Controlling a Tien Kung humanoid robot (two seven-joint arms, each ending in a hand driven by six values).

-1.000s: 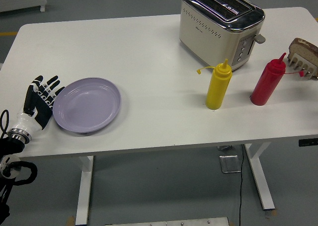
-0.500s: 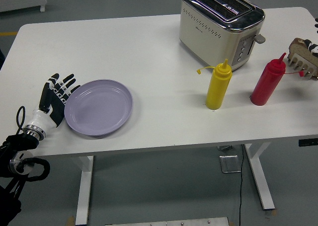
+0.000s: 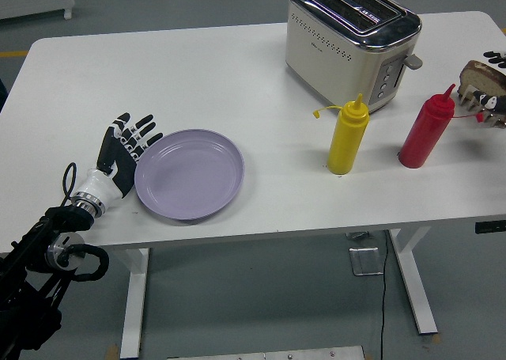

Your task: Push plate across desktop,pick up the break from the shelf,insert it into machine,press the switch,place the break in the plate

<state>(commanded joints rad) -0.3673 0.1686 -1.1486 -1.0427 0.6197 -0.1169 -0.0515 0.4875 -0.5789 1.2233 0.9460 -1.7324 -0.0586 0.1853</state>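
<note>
Two hands in play for you. Your left hand (image 3: 122,156) sits at the lower left of the frame, fingers straight and spread, holding nothing, its palm side flat against the left rim of the lavender plate (image 3: 190,174). The plate lies flat on the white table (image 3: 198,67), left of centre and close to the near edge.

Over at the far right edge, only the fingertips of your right hand (image 3: 494,79) show, right at the slice of bread (image 3: 481,73) standing in the small rack (image 3: 484,107); how far they are closed, you cannot tell from this view.

The toaster (image 3: 350,39) stands at top centre, both slots bare, lever on its right end. In front of it, the yellow squeeze bottle (image 3: 349,137) and the red squeeze bottle (image 3: 426,130) stand upright, well apart from the plate.
</note>
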